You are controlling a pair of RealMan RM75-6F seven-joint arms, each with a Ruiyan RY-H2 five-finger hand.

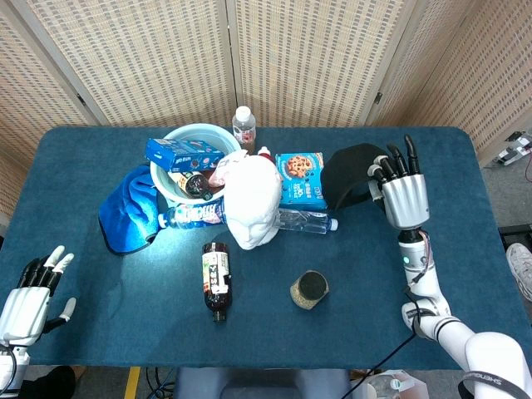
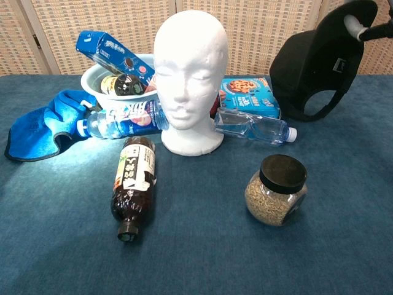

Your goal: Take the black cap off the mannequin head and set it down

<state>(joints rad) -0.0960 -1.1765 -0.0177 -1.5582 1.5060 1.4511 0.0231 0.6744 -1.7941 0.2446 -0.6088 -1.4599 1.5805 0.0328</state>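
1. Head view looks down on a blue-covered counter [image 1: 100,291] bearing one white mannequin head [image 1: 252,204], bare of any covering, and one black cap [image 1: 349,176] held well to its right.
2. Bottles include a dark one with a white label [image 1: 216,279] lying in front of the mannequin head, a clear one [image 1: 306,221] lying at its right, a blue-labelled one [image 1: 193,214] lying at its left, and a small upright one [image 1: 243,127] at the far edge.
3. One pale bowl [image 1: 193,137] holds a blue box [image 1: 184,154] and a dark bottle; a second blue box, printed with cookies [image 1: 300,179], lies flat between the mannequin head and the cap.
4. One blue cloth [image 1: 130,208] lies beside the bowl, and one black-lidded jar [image 1: 309,289] of grainy contents stands nearer the front.
5. Chest view cuts off the right hand almost entirely, showing only fingertips [image 2: 362,27] at the cap's top; whether the cap's lower edge touches the counter cannot be told for certain.
6. Right hand [image 1: 402,193] grips the cap's rim, fingers pointing upward and pressed against the fabric.
7. Left hand [image 1: 32,293] sits at the counter's near left corner, partly cropped, fingers spread apart and holding nothing.
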